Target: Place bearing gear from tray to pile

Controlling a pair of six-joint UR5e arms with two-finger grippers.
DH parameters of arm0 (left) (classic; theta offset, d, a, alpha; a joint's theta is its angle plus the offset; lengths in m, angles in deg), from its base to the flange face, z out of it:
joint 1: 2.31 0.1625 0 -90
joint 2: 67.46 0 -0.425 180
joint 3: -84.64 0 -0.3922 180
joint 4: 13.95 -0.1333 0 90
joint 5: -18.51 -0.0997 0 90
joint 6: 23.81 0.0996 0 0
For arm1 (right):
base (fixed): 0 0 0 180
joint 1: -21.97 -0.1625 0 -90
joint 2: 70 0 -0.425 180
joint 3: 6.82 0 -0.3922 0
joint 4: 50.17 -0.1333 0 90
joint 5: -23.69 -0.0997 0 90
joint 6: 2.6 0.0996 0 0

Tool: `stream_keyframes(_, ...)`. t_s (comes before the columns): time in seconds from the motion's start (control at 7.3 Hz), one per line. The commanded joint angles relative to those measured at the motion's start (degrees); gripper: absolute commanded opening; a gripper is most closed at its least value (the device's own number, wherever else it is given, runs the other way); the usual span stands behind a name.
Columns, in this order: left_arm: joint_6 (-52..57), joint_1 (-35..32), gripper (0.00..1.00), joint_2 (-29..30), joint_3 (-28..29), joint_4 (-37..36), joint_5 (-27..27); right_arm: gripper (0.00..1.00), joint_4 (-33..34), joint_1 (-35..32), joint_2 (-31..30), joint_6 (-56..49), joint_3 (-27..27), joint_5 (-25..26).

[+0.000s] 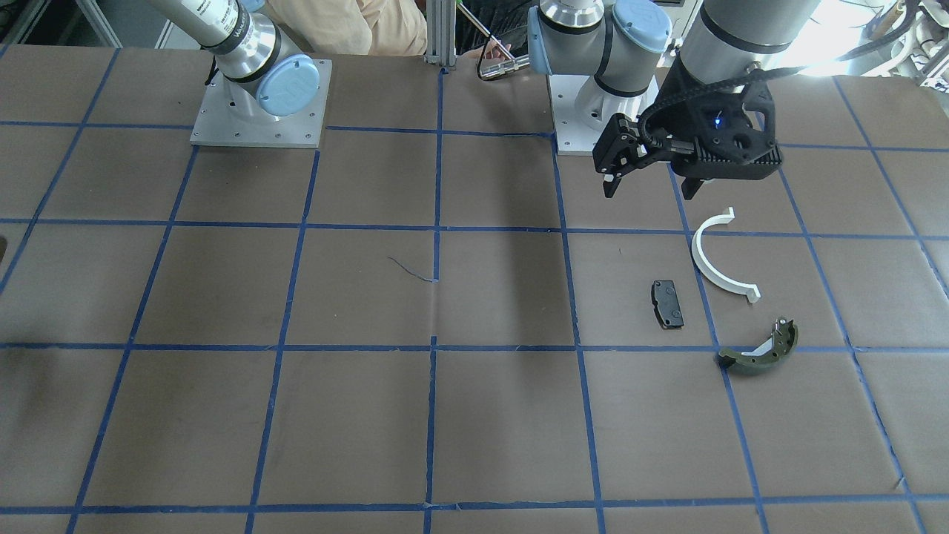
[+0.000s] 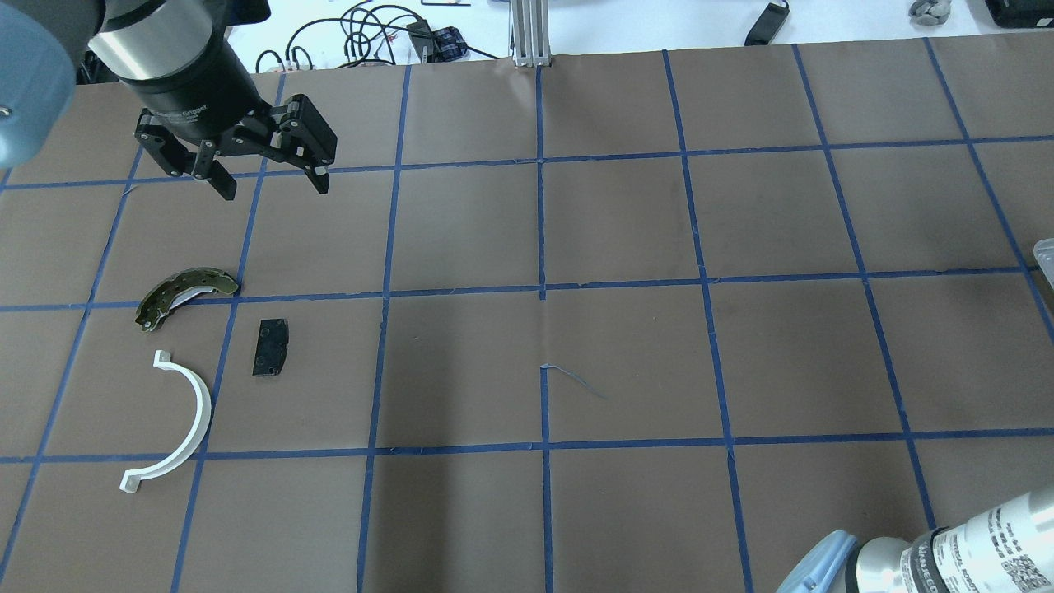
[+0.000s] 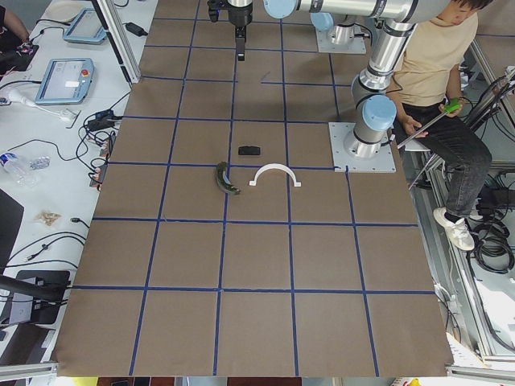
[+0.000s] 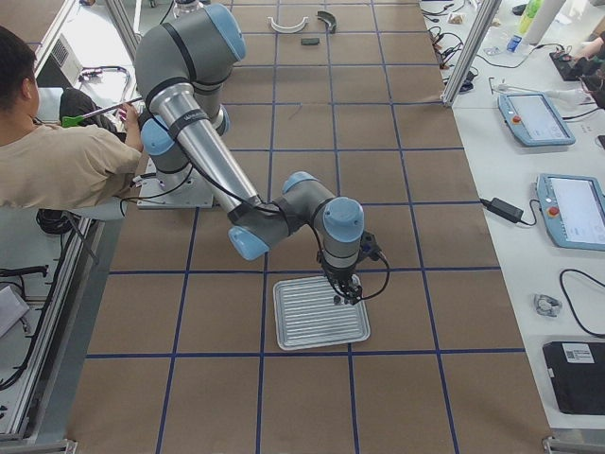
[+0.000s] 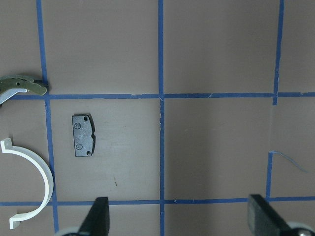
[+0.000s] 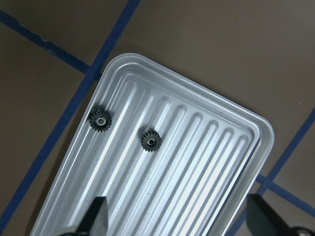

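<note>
Two small black bearing gears (image 6: 101, 120) (image 6: 151, 140) lie in a ribbed silver tray (image 6: 206, 162). My right gripper (image 6: 179, 221) hovers over the tray, open and empty; it also shows in the exterior right view (image 4: 345, 293). The pile lies far off on my left: a white half-ring (image 2: 177, 420), a black pad (image 2: 272, 347) and an olive brake shoe (image 2: 185, 292). My left gripper (image 2: 268, 185) hangs open and empty above the table, beside the pile. Its wrist view shows the pad (image 5: 82, 135) and the half-ring (image 5: 39, 182).
The tray (image 4: 319, 312) sits near the table's right end. The arm bases (image 1: 258, 104) (image 1: 593, 111) stand at my side of the table, with a seated person (image 4: 57, 161) behind them. An aluminium post (image 2: 527, 33) stands at the far edge.
</note>
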Motion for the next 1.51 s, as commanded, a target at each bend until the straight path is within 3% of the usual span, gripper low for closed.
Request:
stream_keyframes(0.0, 0.0, -0.01, 1.0, 0.09, 0.06, -0.01, 0.01, 1.0, 0.62, 0.04, 5.57, 0.41, 1.47, -0.92)
stream_keyframes(0.55, -0.09, -0.01, 1.0, 0.09, -0.21, -0.98, -0.07, 0.98, 0.26, -0.93, 7.16, 3.32, 0.42, -1.63)
stream_keyframes(1.37, -0.09, -0.01, 1.0, 0.01, -0.47, -0.98, 0.01, 0.73, 0.18, -0.84, 7.61, 3.5, 0.33, -1.36)
